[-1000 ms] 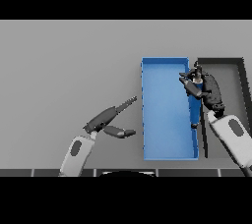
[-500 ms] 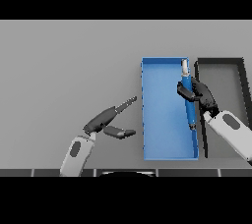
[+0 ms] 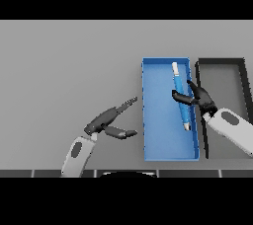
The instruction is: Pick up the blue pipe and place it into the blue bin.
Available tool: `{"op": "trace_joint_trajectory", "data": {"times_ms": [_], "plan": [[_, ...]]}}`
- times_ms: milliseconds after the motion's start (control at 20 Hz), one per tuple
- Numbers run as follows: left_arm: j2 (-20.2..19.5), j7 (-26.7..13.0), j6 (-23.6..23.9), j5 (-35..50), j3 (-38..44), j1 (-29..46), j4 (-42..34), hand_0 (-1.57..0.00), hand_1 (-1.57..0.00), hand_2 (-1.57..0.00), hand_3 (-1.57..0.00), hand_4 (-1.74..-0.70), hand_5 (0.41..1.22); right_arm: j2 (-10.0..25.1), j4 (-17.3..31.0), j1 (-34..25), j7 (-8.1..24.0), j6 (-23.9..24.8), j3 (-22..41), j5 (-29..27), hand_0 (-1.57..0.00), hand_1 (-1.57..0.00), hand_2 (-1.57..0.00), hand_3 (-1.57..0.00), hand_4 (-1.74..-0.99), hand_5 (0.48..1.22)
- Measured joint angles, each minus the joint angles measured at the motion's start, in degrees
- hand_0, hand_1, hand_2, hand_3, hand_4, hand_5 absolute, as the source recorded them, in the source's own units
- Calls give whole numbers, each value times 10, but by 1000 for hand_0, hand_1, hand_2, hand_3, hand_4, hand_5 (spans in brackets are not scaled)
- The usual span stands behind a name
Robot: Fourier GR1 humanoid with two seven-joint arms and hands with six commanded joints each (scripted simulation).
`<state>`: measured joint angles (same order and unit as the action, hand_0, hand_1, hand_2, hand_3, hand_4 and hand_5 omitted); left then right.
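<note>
Right now: right hand (image 3: 201, 98) has let go of blue pipe (image 3: 181, 96) in blue bin (image 3: 168, 153).
Fingers open by the pipe's middle; pipe lies lengthwise along the bin's right side, pale tips at both ends. Can't tell if it touches the floor. Dark bin (image 3: 221, 63) just beside, right. Left hand (image 3: 105, 121) idle on grey table (image 3: 64, 71), fingers spread straight.
</note>
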<state>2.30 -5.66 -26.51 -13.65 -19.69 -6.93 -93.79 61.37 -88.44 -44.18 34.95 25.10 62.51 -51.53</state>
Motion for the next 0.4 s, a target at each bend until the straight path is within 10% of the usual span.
{"op": "trace_joint_trajectory", "data": {"times_ms": [400], "plan": [[2,-1,-3,-2,-8,5,-5,1,1,1,1,-885,431,2,3,-11,-1,-14,12,1,-6,-5,-5,-3,-1022,643]]}}
